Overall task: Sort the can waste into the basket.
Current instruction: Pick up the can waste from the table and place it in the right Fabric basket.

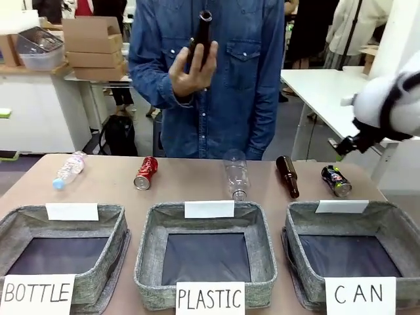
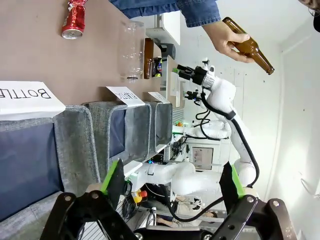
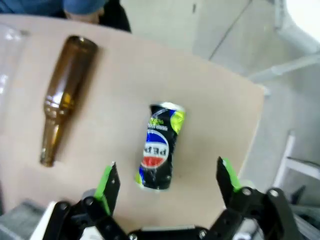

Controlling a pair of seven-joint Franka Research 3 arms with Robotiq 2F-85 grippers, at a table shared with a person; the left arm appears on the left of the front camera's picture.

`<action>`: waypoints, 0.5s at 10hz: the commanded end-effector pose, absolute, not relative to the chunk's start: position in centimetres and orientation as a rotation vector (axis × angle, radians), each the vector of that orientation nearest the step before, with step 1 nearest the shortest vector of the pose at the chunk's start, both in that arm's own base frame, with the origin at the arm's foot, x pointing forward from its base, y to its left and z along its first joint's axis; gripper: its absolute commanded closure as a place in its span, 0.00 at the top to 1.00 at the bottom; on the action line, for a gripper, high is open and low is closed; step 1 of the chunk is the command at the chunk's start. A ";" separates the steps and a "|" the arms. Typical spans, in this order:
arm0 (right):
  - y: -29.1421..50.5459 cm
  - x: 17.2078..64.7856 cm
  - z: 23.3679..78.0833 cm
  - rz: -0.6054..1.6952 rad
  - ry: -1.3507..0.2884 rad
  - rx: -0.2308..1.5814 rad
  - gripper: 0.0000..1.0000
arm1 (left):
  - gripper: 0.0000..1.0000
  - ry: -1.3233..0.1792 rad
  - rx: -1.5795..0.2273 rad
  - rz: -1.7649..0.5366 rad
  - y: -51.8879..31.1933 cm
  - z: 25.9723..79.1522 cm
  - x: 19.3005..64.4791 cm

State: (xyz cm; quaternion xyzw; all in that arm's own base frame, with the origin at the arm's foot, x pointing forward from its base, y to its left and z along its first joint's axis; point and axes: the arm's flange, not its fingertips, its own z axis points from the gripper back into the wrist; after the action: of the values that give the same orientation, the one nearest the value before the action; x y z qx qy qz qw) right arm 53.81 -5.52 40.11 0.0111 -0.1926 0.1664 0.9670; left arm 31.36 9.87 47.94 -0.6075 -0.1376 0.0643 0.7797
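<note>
A dented red can (image 1: pixel 146 172) lies on the table's far left part, also seen as the red can (image 2: pixel 74 20). The dark black-blue can (image 1: pixel 336 180) lies at the far right, just behind the grey basket (image 1: pixel 295 226) signed "CAN". My right gripper (image 1: pixel 342 148) hangs open above that dark can (image 3: pixel 161 146), whose body shows between the green-padded fingers (image 3: pixel 107 182) of the right gripper (image 3: pixel 167 182). Over the near left table edge, my left gripper (image 2: pixel 171 180) stands open and holds nothing.
A brown bottle (image 1: pixel 287 176) lies just left of the dark can. Two clear plastic bottles (image 1: pixel 235 174) (image 1: pixel 69 169) lie on the table. A person's hand holds up another brown bottle (image 1: pixel 200 39). Baskets signed "PLASTIC" (image 1: pixel 147 252) and "BOTTLE" (image 1: pixel 111 256) stand left of the CAN basket.
</note>
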 end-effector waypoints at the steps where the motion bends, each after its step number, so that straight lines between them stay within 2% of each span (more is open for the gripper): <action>1: -7.0 57.2 39.4 0.333 -0.318 0.087 1.00 | 1.00 -0.321 -1.331 0.120 9.6 47.9 31.3; 5: -6.5 59.7 34.1 0.297 -0.101 0.126 1.00 | 1.00 -0.321 -1.331 0.120 9.6 47.9 31.3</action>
State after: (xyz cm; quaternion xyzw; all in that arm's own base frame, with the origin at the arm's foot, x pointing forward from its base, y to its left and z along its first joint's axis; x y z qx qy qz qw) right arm 58.61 -6.52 34.03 0.0659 -0.0747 0.1573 0.9825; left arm 31.35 9.87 47.94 -0.6075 -0.1377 0.0640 0.7796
